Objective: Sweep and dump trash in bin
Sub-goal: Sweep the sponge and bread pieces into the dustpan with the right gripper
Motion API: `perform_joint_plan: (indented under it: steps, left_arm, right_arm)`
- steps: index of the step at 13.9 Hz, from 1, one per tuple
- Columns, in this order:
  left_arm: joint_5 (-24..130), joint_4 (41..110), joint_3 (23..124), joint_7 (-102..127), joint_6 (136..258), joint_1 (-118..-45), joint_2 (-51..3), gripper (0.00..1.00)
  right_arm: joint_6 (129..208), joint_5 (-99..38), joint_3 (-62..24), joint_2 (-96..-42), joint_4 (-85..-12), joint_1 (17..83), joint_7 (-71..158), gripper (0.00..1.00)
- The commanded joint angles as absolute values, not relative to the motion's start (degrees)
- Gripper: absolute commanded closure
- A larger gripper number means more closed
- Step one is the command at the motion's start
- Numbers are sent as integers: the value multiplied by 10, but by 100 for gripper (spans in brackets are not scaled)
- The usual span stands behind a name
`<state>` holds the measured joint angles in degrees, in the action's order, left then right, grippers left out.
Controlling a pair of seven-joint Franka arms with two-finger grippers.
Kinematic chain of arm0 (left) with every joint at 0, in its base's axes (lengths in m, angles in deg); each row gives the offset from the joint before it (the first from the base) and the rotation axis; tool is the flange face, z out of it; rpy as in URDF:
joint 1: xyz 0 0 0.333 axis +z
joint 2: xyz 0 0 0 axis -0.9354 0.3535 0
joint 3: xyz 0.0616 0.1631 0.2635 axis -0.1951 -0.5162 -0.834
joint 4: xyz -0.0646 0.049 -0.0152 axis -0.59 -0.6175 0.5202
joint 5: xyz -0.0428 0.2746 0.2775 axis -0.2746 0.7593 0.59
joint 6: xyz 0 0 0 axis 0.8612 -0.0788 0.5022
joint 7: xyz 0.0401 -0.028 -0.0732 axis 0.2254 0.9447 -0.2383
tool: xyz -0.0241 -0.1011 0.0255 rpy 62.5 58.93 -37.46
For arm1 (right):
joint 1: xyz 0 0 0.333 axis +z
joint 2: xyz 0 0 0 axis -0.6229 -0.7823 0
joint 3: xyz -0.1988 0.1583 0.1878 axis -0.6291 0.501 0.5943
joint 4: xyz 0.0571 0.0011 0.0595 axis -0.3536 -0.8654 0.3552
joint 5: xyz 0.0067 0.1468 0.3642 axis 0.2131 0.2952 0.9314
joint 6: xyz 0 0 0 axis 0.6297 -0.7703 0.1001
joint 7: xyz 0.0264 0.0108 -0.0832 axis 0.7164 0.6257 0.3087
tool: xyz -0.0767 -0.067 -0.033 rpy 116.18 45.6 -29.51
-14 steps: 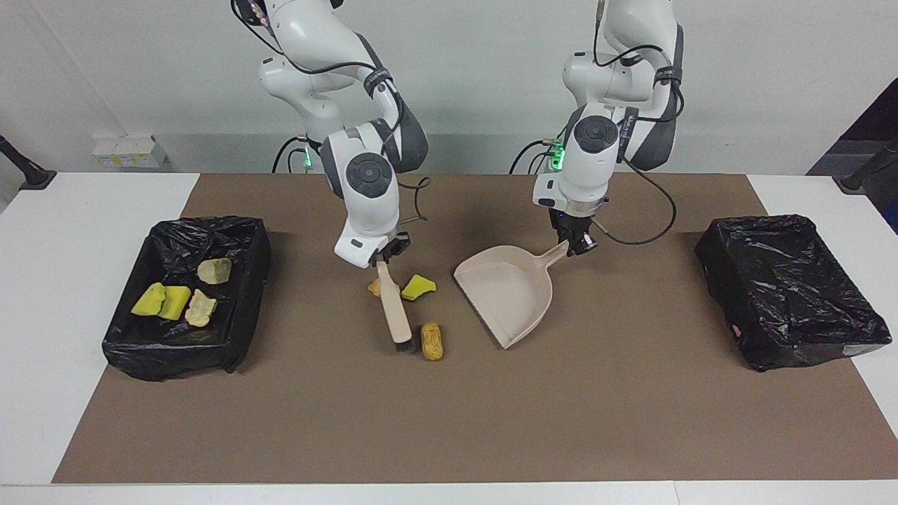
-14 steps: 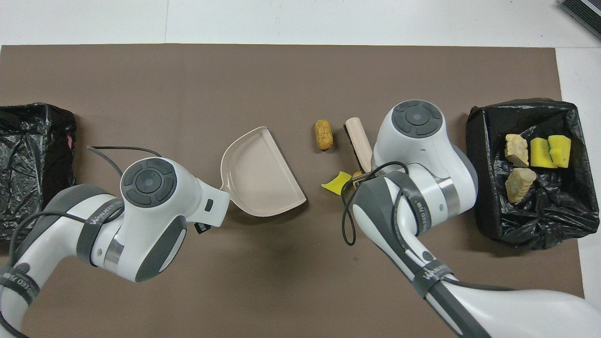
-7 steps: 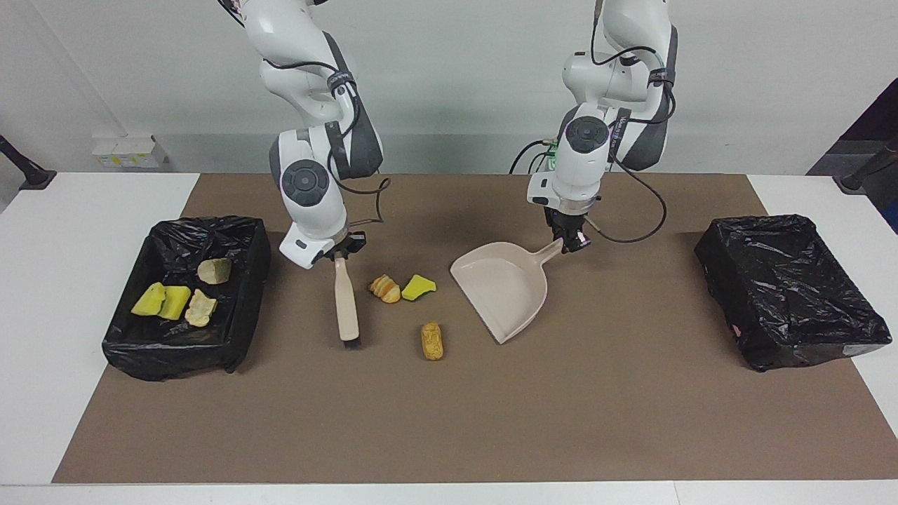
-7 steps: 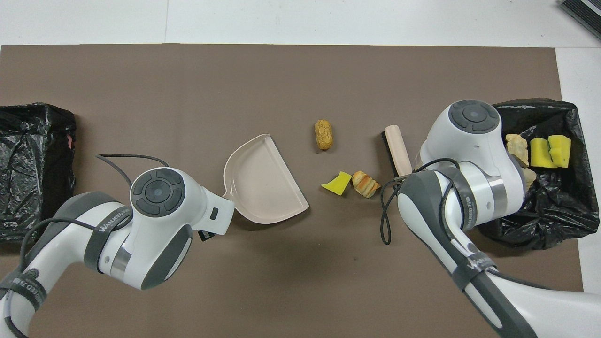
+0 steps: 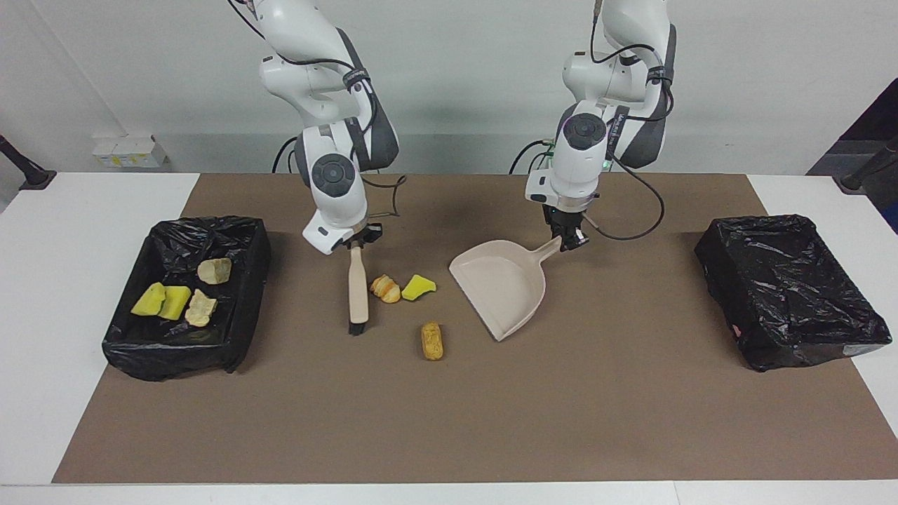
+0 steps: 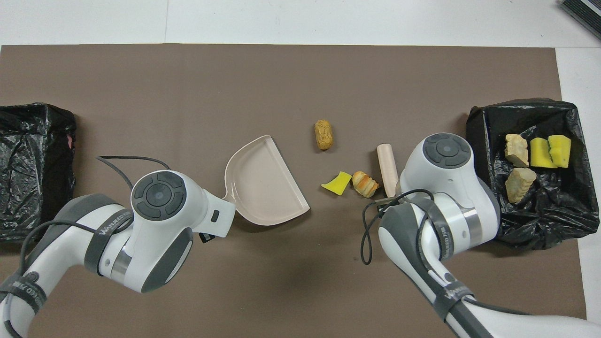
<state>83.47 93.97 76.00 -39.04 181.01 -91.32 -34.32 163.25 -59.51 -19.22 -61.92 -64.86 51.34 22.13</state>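
Loose trash on the brown mat: a striped tan pastry lump touching a yellow-green sponge wedge, plus a crusty tan oblong bread lump lying apart, farther from the robots than that pair. Four more scraps, two sponge chunks and two bread lumps, sit in the black-bagged bin at the right arm's end of the tabletop. Right claw is clamped on the handle of the beige black-bristled brush, which sits just beside the pastry lump on the side toward that bin. Left claw is clamped on the handle tip of the beige plastic dustpan, whose mouth opens mostly toward the right arm's side and sits near the sponge wedge with a gap between. Risks, as judged: the pan's mouth is angled off the sweep line, so a stroke toward the left arm's end could shove the pair along the pan's side wall instead of in. The round oblong lump likely rolls and lies past the bristle end, so one pass may miss it. A pan lip off the mat would let scraps slide under. A second bagged black bin at the left arm's end shows no scraps; a dump there would split the load.
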Motion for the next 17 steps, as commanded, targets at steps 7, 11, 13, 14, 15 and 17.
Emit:
perform_joint_plan:
  steps: [7,11,13,14,15,17]
  left_arm:
    - [841,960,753,-378,1822,-922,-362,100]
    - [841,959,753,-372,1822,-921,-361,100]
    - [841,958,753,-372,1822,-921,-361,100]
    - [841,958,753,-371,1822,-921,-360,100]
    - [841,958,753,-371,1822,-921,-360,100]
    - [841,958,753,-371,1822,-921,-360,100]
  right_arm:
    - [1696,-444,-188,-701,-540,652,134,100]
    - [1698,-421,-189,-701,-530,675,115,100]
    - [1695,-429,-193,-692,-528,666,116,100]
    - [1689,-433,-197,-684,-528,656,122,100]
    - [1683,-452,-197,-680,-524,633,138,100]
    - [1663,-527,-194,-691,-489,593,170,100]
